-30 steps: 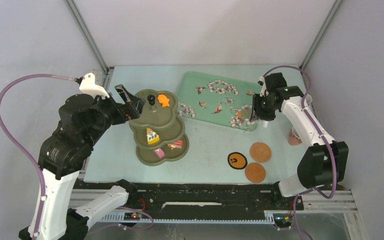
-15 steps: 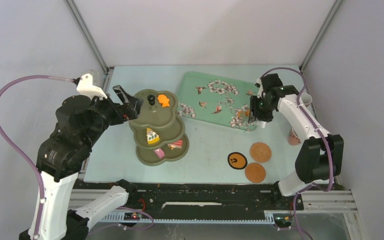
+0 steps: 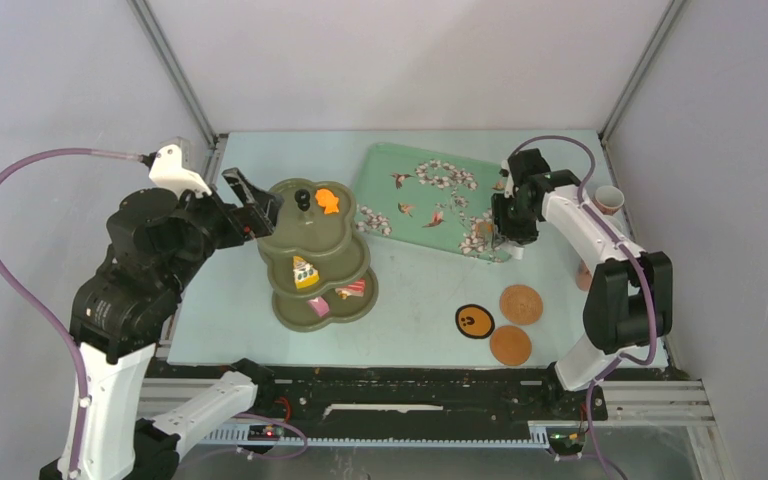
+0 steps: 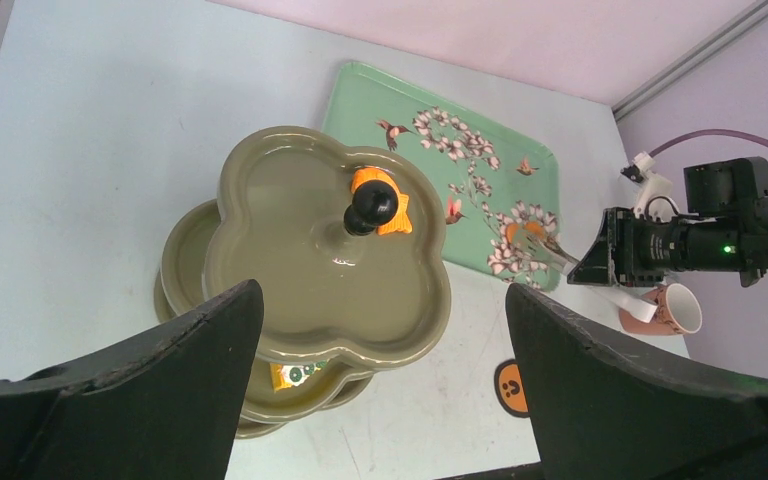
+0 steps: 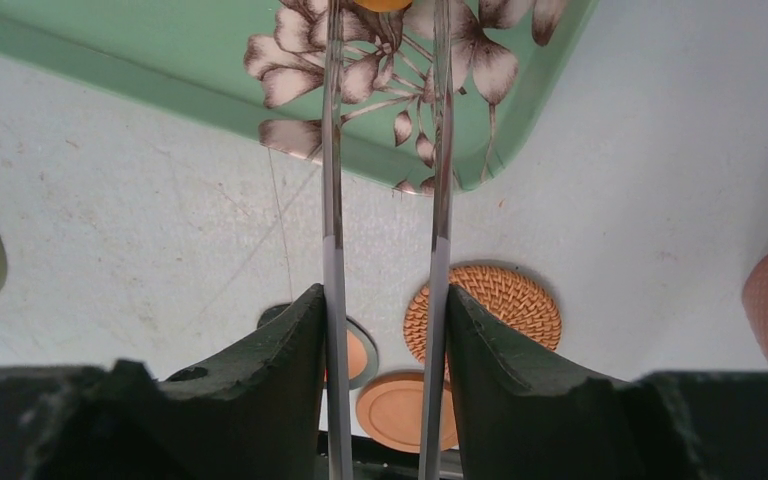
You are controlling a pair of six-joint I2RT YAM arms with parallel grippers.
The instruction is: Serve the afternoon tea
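Note that the right gripper (image 5: 385, 300) is clamped on the tongs (image 5: 332, 150), one finger pressing on the outside of each blade. The blades themselves stand apart and roughly parallel, with a gap between them. The long axis of the tongs runs straight out from the gripper. The orange pastry (image 5: 381, 4) lies directly ahead on that axis, at the blade tips, near the near right corner of the tray (image 3: 385, 165). In the right wrist view the pastry is cut off by the top edge, so you cannot tell whether the tips pinch it or only straddle it — confirm this before lifting. The destination, the stand (image 3: 300, 232), lies just beside the tray's left end, so the carry runs along the tray toward the robot's left. The right arm is nearer the pastry and the left arm is nearer the stand. The left gripper (image 4: 380, 295) hangs wide open and empty beside and above the stand's top tier, which already carries a second orange piece (image 3: 327, 200) next to the black knob (image 3: 302, 198). Judged from this layout, the next move calls for a firmer squeeze, a straight lift and a leftward carry — keep the blades level, since a small piece held at the tips may slip out.
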